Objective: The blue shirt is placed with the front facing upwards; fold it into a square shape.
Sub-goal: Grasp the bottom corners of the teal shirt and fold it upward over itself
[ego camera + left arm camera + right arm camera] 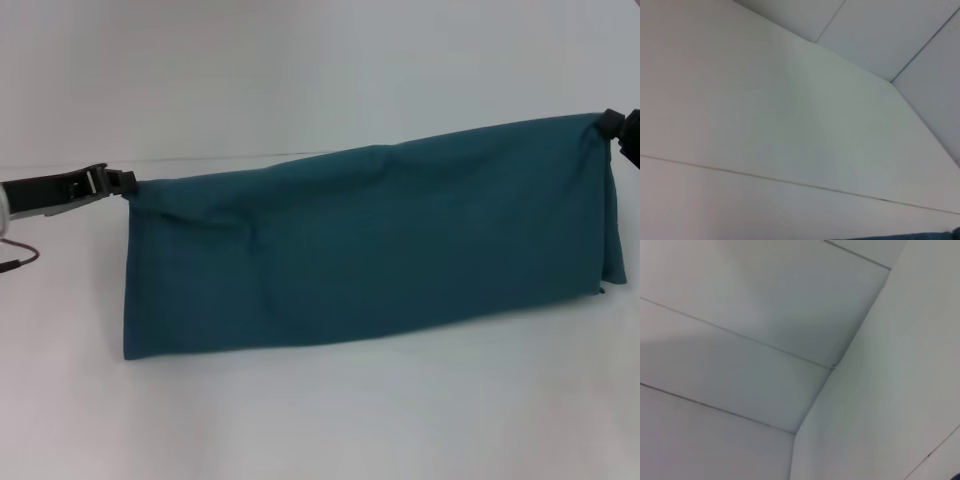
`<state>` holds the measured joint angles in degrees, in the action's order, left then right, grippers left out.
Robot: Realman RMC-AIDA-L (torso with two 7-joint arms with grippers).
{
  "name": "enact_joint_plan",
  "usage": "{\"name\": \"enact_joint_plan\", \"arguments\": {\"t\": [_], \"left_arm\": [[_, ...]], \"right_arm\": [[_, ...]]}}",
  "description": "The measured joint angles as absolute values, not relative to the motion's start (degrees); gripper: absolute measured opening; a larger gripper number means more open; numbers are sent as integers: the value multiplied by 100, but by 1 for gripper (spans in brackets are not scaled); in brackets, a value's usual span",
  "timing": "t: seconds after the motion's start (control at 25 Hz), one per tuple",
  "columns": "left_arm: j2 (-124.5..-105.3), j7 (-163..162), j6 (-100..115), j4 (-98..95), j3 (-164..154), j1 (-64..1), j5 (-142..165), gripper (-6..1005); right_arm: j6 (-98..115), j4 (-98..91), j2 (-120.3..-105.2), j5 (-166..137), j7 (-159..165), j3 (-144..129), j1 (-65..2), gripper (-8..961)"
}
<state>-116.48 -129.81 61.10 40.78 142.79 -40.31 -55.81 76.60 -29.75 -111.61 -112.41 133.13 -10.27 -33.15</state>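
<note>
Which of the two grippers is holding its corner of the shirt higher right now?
The right gripper: it pinches the blue shirt at the upper corner, near the head view's right edge, while the left gripper grips the opposite corner lower, so the top edge slopes.

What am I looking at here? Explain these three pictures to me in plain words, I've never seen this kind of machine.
This is a two-armed robot folding laundry. The big picture comes from a camera on its head, looking down at a white table. The dark blue cloth is the blue shirt, already folded into a long band and lifted along its top edge. The left claw pinches one top corner, the right claw the other, held a bit higher. The lower edge rests on the table. The other two pictures come from cameras on the wrists; they show mostly white panels, with a sliver of the shirt at the edge of the left one.
</note>
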Motion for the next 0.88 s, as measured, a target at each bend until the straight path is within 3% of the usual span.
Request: {"name": "enact_joint_plan", "arguments": {"t": [0.72,0.88], "left_arm": [[-11712,-12943,5129,3687,14042,-4224,-5559,35],[-11938,-12355,4510,3562,14089,-4255,-5783,37]], "right_arm": [[6045,-2454,-11245,-11238,13022,-1343,-3811,2],[5422,-2269,-11353,-11231,12812,-1343,-3970,21]]}}
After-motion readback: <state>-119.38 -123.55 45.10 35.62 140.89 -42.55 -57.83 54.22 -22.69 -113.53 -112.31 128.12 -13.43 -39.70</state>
